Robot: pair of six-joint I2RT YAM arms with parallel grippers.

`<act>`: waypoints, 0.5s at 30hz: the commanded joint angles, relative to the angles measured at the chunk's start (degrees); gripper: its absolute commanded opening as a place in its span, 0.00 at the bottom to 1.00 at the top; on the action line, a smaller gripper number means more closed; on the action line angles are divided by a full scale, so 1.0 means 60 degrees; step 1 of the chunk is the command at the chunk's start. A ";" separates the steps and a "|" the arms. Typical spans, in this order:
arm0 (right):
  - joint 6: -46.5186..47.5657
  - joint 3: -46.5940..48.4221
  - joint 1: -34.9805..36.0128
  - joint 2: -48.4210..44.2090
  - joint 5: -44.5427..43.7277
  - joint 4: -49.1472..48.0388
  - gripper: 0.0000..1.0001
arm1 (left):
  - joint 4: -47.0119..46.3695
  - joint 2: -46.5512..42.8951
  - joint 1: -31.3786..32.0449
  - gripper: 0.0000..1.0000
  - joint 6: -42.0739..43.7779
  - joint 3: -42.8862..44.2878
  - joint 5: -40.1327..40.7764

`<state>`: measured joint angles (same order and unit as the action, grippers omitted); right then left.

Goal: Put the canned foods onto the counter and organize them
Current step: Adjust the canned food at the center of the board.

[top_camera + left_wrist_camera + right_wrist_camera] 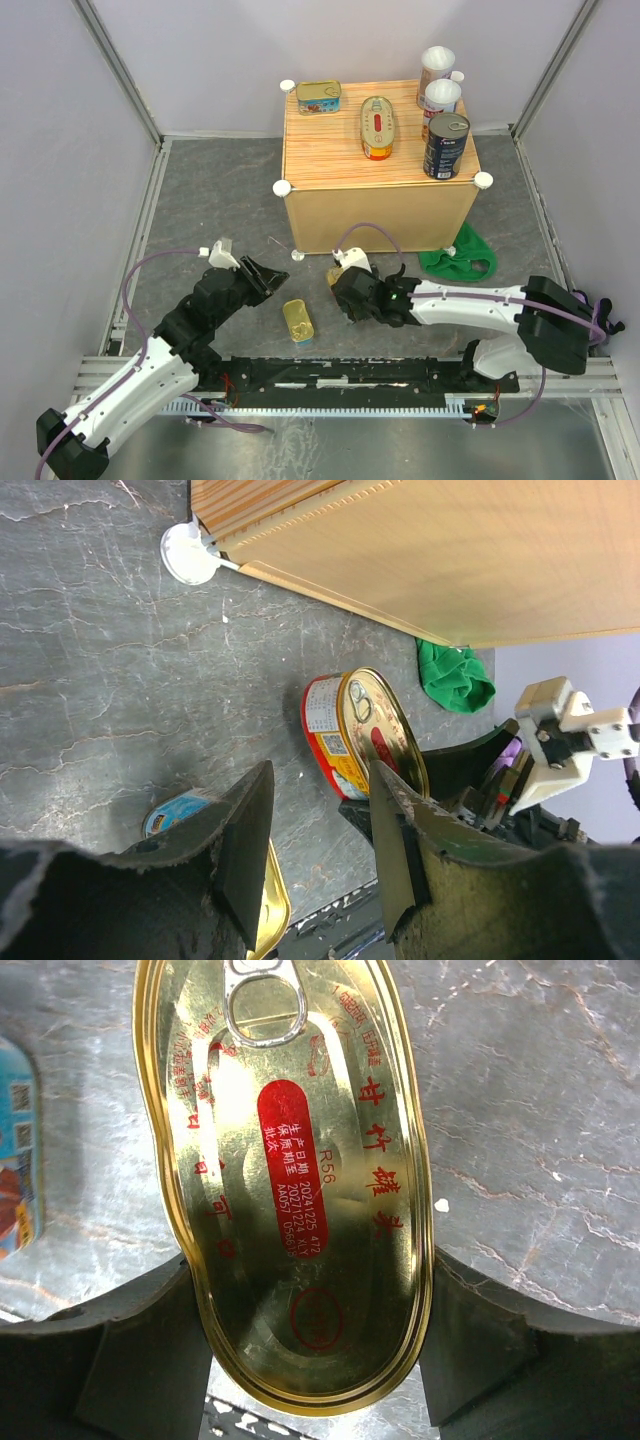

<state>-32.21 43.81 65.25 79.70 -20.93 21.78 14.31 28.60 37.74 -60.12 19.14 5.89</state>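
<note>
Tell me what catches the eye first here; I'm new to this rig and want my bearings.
The right gripper clamps a gold oval can on edge in front of the counter. Five cans already sit on top; one flat tin lies loose between the arms.

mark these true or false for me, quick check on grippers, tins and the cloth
1. The right gripper is shut on an oval gold tin. True.
2. The left gripper holds the rectangular tin. False: it is open and empty, and that tin lies on the grey table apart from it.
3. A dark blue can stands at the near right corner of the counter. True.
4. The green cloth lies on top of the counter. False: it lies on the grey table by the counter's near right corner.
</note>
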 commanded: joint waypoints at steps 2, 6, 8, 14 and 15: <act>-0.1575 0.0772 0.0523 0.0969 -0.1944 0.0058 0.02 | -0.0518 0.0049 0.0024 0.50 0.0357 0.0151 -0.0063; -0.2580 0.1276 0.1026 0.1905 -0.2831 0.0449 0.02 | -0.0466 0.0083 0.0024 0.50 0.0383 0.0213 -0.0129; -0.2982 0.1461 0.1319 0.2311 -0.3144 0.0569 0.02 | -0.0355 0.0086 0.0025 0.50 0.0416 0.0261 -0.0144; -0.3187 0.0955 0.1734 0.2524 -0.3211 -0.0574 0.21 | 0.0073 -0.0024 0.0024 0.50 0.0547 0.0466 -0.0150; -0.3123 0.0750 0.1749 0.2422 -0.3070 -0.0923 0.33 | 0.0148 -0.0076 0.0024 0.50 0.0543 0.0472 -0.0160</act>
<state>-48.84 50.65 74.87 95.22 -37.10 23.14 14.68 28.95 37.74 -59.92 19.14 5.45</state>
